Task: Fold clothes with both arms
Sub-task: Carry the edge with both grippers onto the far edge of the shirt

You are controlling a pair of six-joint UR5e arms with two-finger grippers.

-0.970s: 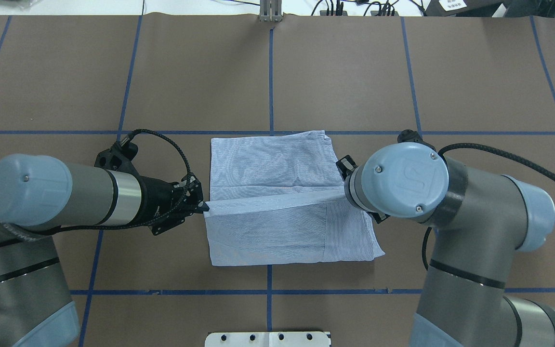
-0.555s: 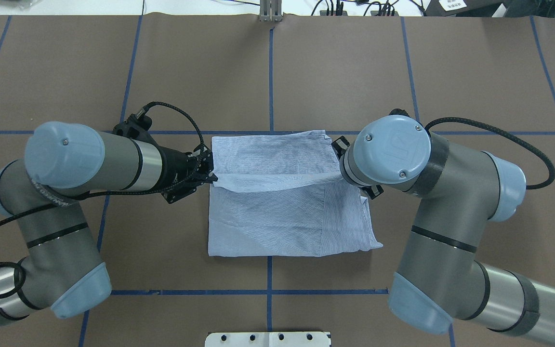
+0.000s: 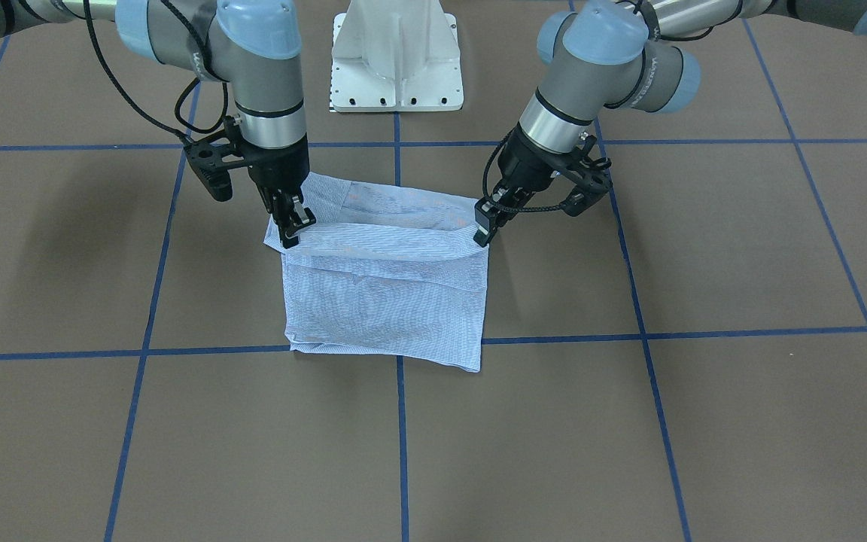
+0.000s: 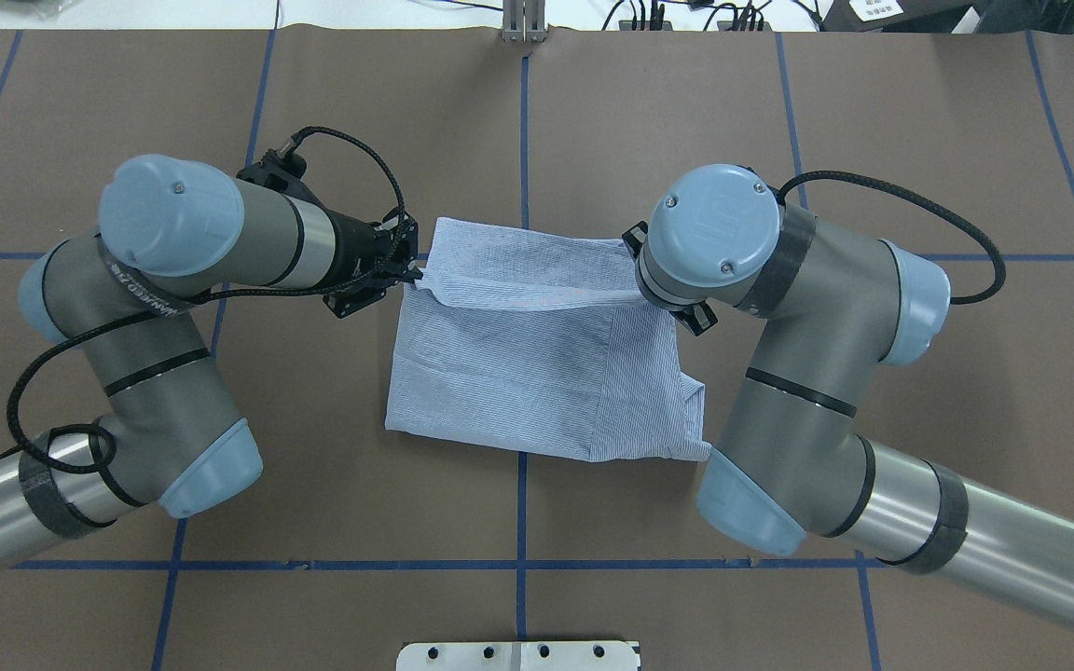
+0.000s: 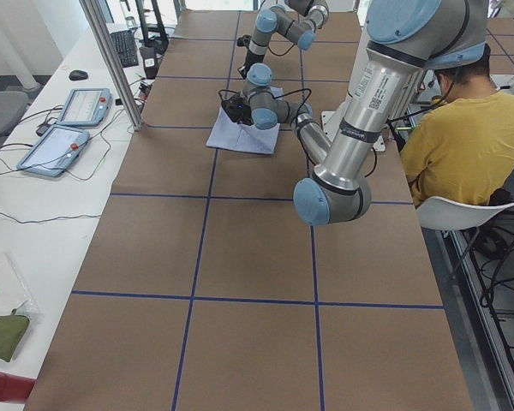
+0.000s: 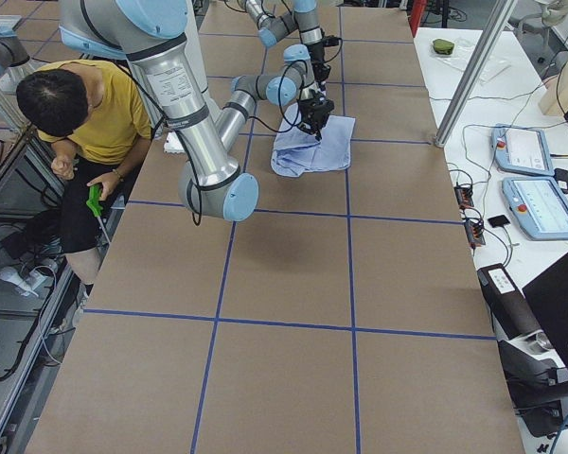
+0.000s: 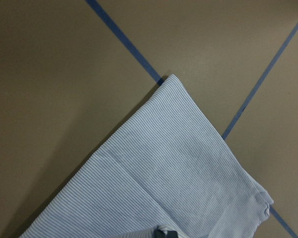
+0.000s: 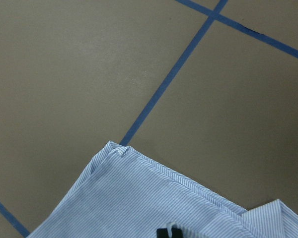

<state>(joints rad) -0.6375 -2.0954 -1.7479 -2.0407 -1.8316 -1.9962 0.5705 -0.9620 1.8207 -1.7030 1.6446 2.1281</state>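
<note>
shirt (image 4: 537,373): centre of overhead frame, on table (image 4: 779,140), upper edge raised off it
left gripper (image 4: 411,272): at shirt's upper-left corner, overhead frame
right gripper (image 3: 290,228): at shirt's other upper corner, left of centre in front frame
base (image 3: 397,56): top centre of front frame, above shirt
person (image 5: 454,145): right edge of left-side frame, beside table

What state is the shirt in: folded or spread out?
Folded, mid-fold: the shirt lies as a layered rectangle, a doubled-over flap pinched at both ends by the left hand and right hand.
</note>
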